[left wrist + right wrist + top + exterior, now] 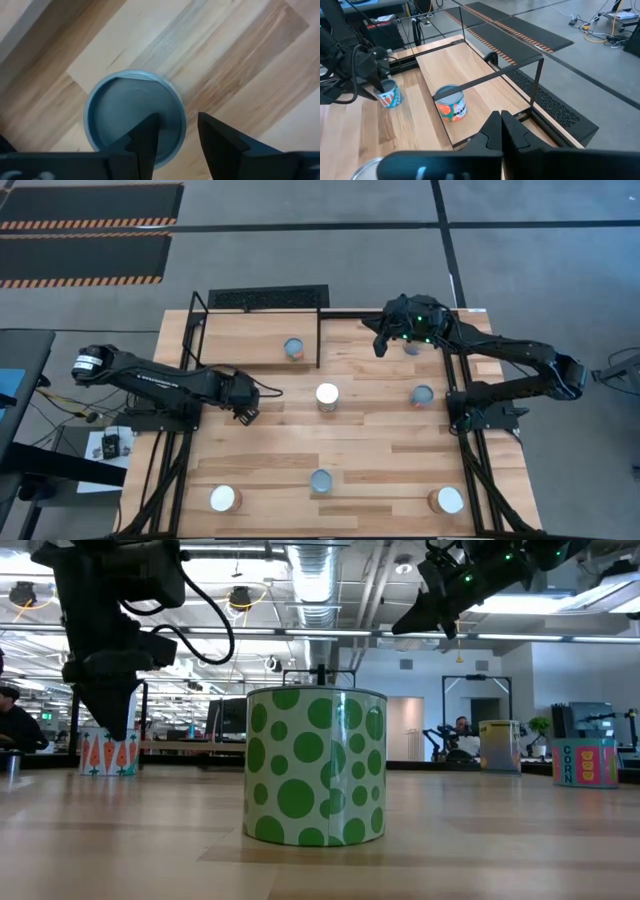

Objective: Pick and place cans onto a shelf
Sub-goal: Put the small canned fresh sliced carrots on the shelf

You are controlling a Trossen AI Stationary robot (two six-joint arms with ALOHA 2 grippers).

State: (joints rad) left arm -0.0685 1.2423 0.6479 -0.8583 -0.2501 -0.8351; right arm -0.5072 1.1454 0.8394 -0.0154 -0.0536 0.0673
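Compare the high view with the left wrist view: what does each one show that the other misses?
Only the high view shows the shelf with one can standing on it, the right pincer beside the shelf's corner, and loose tins such as the white-topped can.

Only the left wrist view shows the bluish-grey can lying right under that arm, which hides it from above.

Both show the left pincer, which the wrist view shows open, and the plank table.

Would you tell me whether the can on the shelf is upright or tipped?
Upright. The can stands on its base on the shelf, round top facing up; the high view shows that top and a little of its side.
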